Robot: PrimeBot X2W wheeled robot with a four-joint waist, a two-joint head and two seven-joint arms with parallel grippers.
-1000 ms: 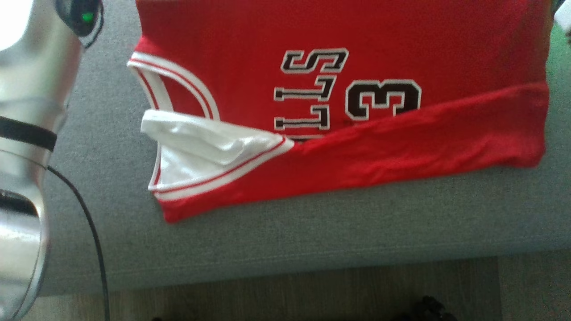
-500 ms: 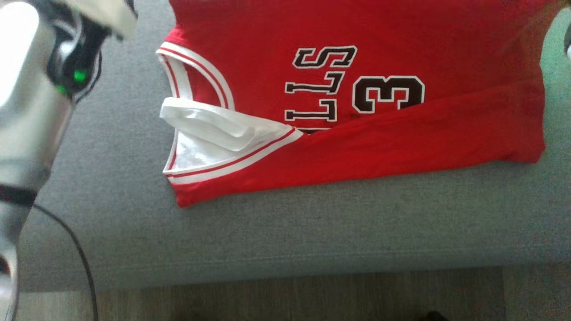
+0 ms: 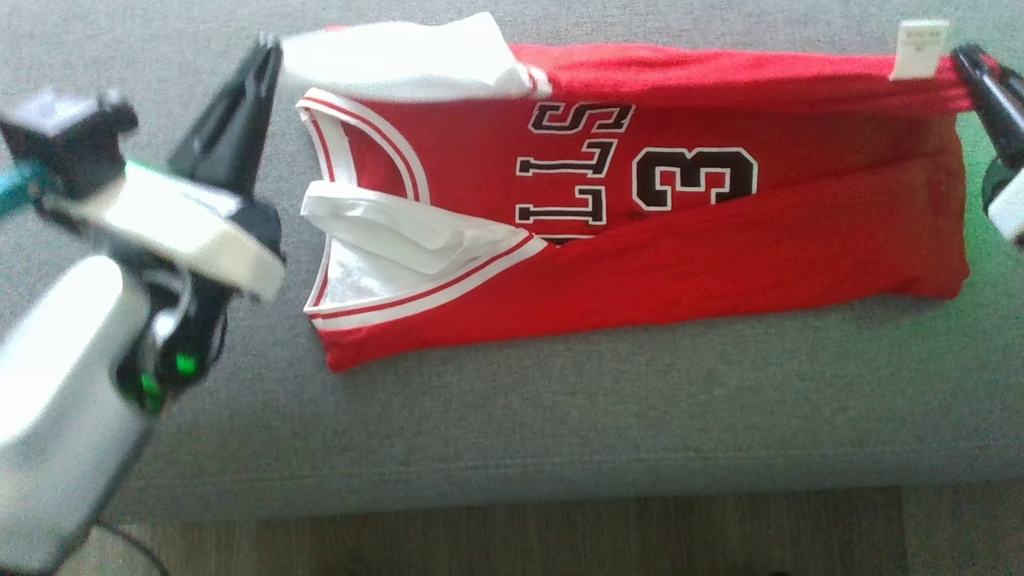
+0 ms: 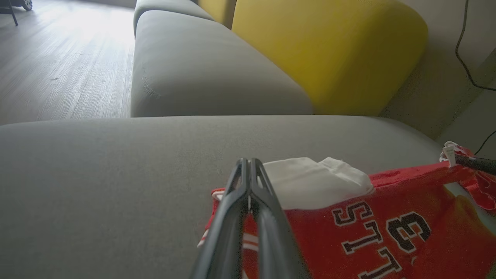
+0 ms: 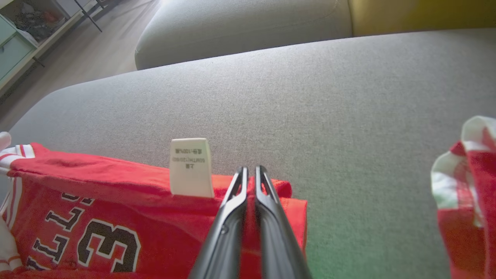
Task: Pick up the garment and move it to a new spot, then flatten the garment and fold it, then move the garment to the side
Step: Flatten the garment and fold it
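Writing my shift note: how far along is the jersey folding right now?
Done: the jersey lies spread on the grey sofa cushion, its near long edge already folded up, partly over the lettering. In hand: the left gripper and right gripper are shut on the two ends of the far edge, raised off the cushion, likely for a second fold. Left: lay that edge down, finish folding, then move the jersey aside.
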